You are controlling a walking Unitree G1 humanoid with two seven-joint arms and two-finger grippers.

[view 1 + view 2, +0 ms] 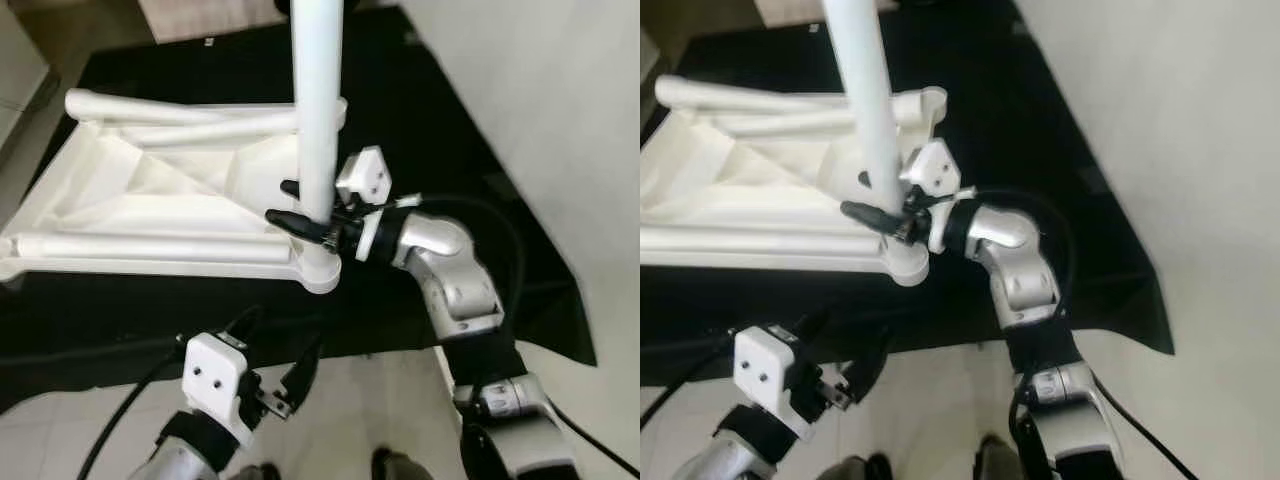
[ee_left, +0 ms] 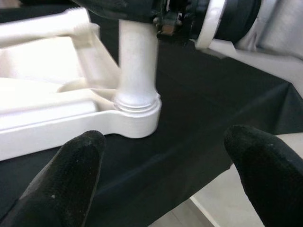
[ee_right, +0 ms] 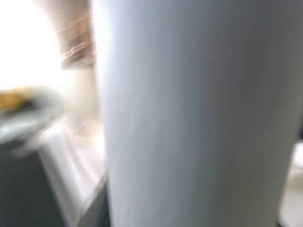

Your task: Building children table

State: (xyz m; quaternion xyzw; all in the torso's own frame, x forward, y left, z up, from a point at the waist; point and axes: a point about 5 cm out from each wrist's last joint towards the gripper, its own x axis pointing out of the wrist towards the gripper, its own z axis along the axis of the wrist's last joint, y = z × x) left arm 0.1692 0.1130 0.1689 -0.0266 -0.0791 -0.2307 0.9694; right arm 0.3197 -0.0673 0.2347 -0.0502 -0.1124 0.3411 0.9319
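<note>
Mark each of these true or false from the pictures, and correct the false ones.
1. The right gripper is shut on the upright table leg. True.
2. The left gripper holds a table leg. False: its jaws are open and empty, low in front of the tabletop.
3. The upright leg stands in a corner socket of the overturned tabletop. True.
4. The tabletop lies on a red cloth. False: the cloth is black.
5. Other legs lie flat on the tabletop. True.
</note>
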